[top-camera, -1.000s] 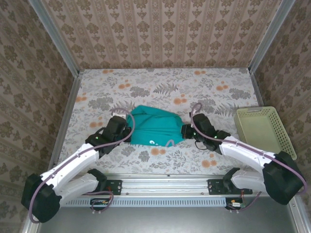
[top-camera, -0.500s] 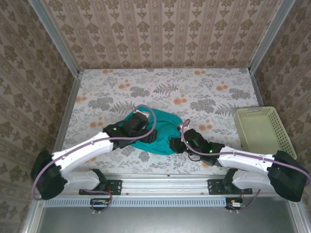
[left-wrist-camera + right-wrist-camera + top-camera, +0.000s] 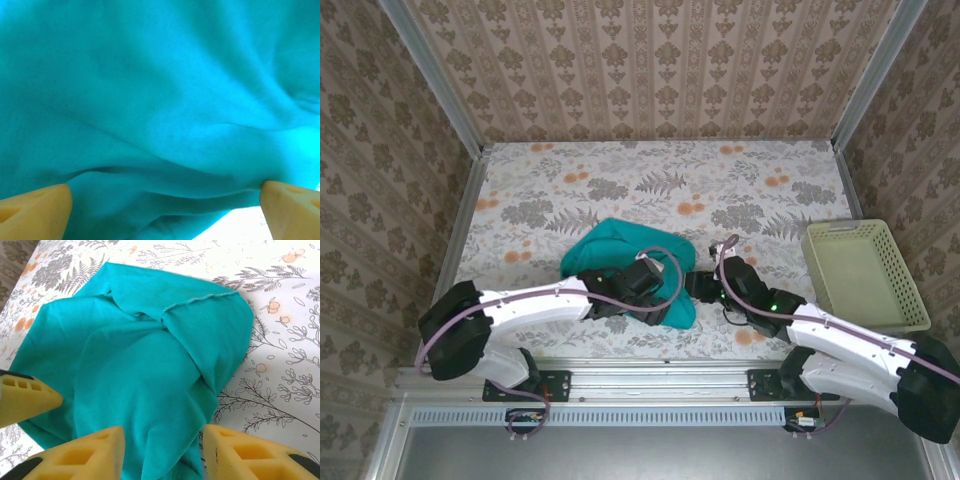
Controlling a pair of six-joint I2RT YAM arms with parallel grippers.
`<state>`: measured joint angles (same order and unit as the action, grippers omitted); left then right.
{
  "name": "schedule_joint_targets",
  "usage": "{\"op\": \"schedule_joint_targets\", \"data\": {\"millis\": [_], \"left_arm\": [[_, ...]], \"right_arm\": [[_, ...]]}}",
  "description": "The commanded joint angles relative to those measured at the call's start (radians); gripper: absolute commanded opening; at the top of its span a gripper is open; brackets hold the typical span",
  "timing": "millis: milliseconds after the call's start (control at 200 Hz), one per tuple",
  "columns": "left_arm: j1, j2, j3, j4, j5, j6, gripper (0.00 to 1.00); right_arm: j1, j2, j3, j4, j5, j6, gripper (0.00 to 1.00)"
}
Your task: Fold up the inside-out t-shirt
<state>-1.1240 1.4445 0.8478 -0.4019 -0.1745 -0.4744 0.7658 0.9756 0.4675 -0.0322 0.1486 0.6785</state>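
Both agape, left claw (image 3: 164, 202) and right claw (image 3: 161, 442) hover above t-shirt (image 3: 610, 250) on floral table (image 3: 620, 172).

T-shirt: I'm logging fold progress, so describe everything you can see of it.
The t-shirt is soft cloth, plain teal on every visible face, bunched into a rumpled heap with overlapping folds and one stitched hem showing. It lies on the floral table near its front edge. The open left hand and open right hand hover above cloth at its near side.

T-shirt (image 3: 610, 250) left of basket (image 3: 865, 275) (apart)
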Motion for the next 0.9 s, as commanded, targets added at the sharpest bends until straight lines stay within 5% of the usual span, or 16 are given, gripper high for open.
{"op": "schedule_joint_targets", "data": {"millis": [0,215,440,650,895], "left_arm": [[0.010,0.032,-0.003,0.037,-0.019,0.016,0.88],[0.073,0.074,-0.054,0.138,0.015,-0.018,0.53],[0.129,-0.021,-0.095,0.170,-0.006,-0.044,0.00],[0.139,-0.284,-0.105,0.100,-0.088,0.000,0.00],[0.150,-0.508,-0.035,0.081,-0.052,0.098,0.00]], "right_arm": [[-0.025,0.048,-0.034,0.052,-0.047,0.073,0.47],[-0.029,0.231,0.033,0.170,-0.151,0.082,0.49],[-0.073,0.294,0.083,0.213,-0.191,0.068,0.04],[-0.062,0.075,0.167,-0.090,-0.007,-0.068,0.00],[-0.062,-0.176,0.324,-0.364,0.095,-0.174,0.00]]}}
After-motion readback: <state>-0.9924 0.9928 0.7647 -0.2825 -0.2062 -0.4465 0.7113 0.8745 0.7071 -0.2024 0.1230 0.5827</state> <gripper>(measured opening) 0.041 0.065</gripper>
